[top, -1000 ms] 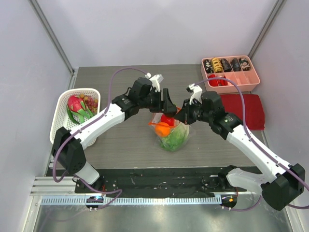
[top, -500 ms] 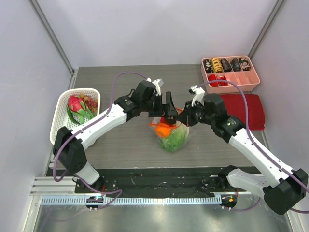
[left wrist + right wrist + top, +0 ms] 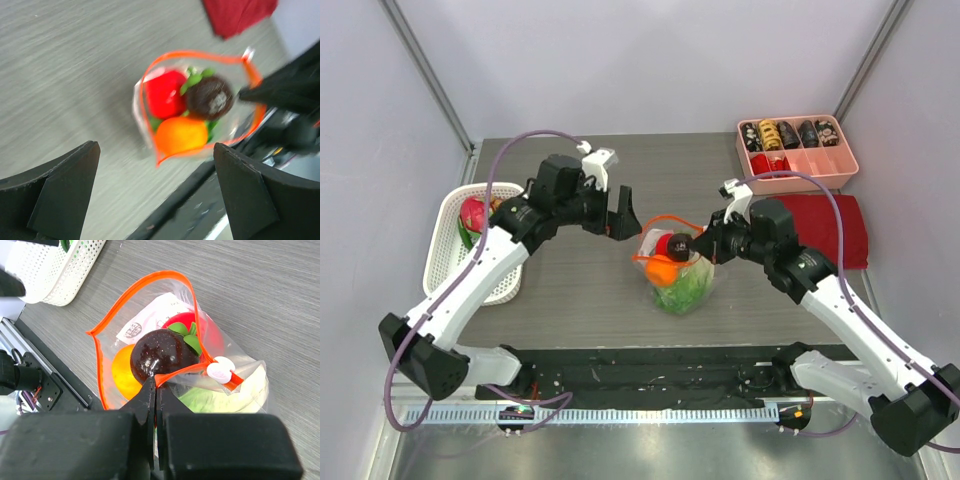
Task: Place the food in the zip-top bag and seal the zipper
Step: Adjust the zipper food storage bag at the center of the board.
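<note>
The clear zip-top bag (image 3: pixel 692 262) stands on the table, mouth open. Its orange-red zipper (image 3: pixel 131 295) forms a loop, with a white slider (image 3: pixel 220 371) at one end. Inside lie the lettuce (image 3: pixel 215 396), the orange fruit (image 3: pixel 121 374), the red fruit (image 3: pixel 207 329) and a dark round fruit with green leaves (image 3: pixel 161 354). My right gripper (image 3: pixel 156 385) is shut on the zipper strip at the right side of the bag's mouth; it also shows in the top view (image 3: pixel 696 243). My left gripper (image 3: pixel 617 215) is open and empty, left of the bag, which shows between its fingers (image 3: pixel 65 190).
A white basket (image 3: pixel 448 262) with a dragon fruit (image 3: pixel 473 213) stands at the left. A pink compartment tray (image 3: pixel 825 172) is at the back right, a dark red cloth (image 3: pixel 830 232) in front of it. The table's near edge and black rail (image 3: pixel 650 372) are close to the bag.
My left gripper has drawn back from the bag's mouth to the left and is open. My right gripper has stayed shut on the zipper edge. The bag's mouth stands open.
</note>
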Tool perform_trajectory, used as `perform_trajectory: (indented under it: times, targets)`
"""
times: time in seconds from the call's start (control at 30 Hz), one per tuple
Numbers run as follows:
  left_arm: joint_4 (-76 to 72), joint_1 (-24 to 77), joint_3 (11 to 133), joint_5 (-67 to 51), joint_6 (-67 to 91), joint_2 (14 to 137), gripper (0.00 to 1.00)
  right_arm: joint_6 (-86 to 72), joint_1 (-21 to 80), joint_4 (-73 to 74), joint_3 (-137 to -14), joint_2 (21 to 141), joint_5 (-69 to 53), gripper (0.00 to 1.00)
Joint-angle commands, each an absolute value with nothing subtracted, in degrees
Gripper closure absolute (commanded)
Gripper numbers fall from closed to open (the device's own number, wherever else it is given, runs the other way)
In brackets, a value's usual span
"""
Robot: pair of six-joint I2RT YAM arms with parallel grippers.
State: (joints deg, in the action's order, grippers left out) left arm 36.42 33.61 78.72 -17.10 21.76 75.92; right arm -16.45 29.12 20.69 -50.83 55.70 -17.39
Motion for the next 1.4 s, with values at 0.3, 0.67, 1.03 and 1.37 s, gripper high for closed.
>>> perform_trajectory:
  times: [0.3, 0.67, 1.03, 1.37]
  targets:
    - [31.4, 34.7, 63.7, -30.4, -8.1, 74.3, 0.00, -16.3, 29.0, 17.4, -50.2, 53.1, -16.3, 0.99]
    - [20.7, 37.3, 68.2, -36.5, -5.4, 82.6, 0.35, -16.5, 28.9, 17.1, -50.7, 53.4, -16.6, 0.99]
    - [37.3, 37.7, 78.6, -27.7, -15.2, 74.4, 1.00, -17.9, 29.0, 22.6, -52.7, 49.3, -7.2, 0.99]
    - [38.7, 37.1, 73.4, -24.2, -22.4, 70.5, 1.00, -17.2, 29.0, 23.1, -52.0, 48.8, -9.2, 0.73]
